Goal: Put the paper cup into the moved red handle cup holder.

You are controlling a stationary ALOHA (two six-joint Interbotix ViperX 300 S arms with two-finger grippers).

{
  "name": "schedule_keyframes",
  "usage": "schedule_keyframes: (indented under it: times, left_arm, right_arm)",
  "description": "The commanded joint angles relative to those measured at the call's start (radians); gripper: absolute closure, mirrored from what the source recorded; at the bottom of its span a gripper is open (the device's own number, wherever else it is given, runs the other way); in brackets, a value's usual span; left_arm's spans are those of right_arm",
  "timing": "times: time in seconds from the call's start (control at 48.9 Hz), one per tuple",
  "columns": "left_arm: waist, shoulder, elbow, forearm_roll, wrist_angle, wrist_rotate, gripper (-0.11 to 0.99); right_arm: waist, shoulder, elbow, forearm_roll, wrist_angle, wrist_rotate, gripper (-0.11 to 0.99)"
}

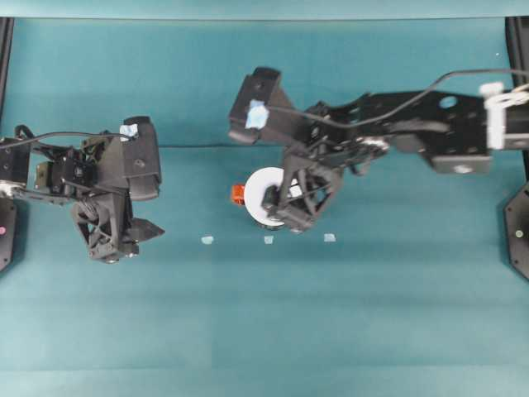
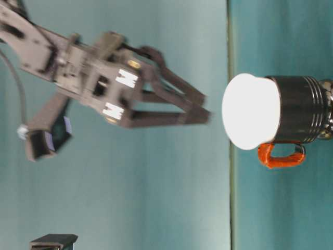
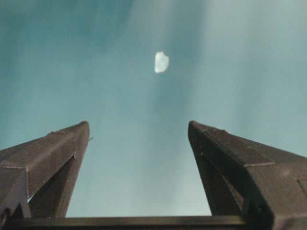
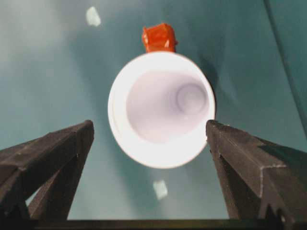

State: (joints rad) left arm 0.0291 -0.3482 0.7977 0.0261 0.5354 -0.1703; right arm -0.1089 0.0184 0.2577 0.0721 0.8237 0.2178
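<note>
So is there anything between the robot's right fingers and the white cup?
No. In the right wrist view the open right gripper sits above the paper cup with only air between; the cup already rests in the red handle cup holder.

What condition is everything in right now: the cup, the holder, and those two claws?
paper cup: upright, seated in the holder, empty, rim sticking out above it.
red handle cup holder: standing on the table, cup inside.
right gripper: open, above the cup, holding nothing.
left gripper: open, empty, over bare table.
</note>
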Motion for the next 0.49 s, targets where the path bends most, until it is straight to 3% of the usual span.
schedule_keyframes:
  times: [0.0,0.348,0.47]
  left_arm:
    - [-0.008,-0.009,-0.008,0.002,-0.006,-0.002,-0.04]
    - [-0.009,-0.014,0.003,0.000,-0.006,0.000,-0.04]
    - [-0.009,-0.020,0.009,0.000,-0.006,0.002,-0.04]
  right_arm:
    - [0.009,-0.066,-0.021,-0.002,0.018,0.006,-0.03]
    - [0.049,-0.253,0.002,-0.002,0.012,-0.005,-0.02]
    - [0.060,-0.341,0.048,-0.012,-0.032,-0.006,-0.02]
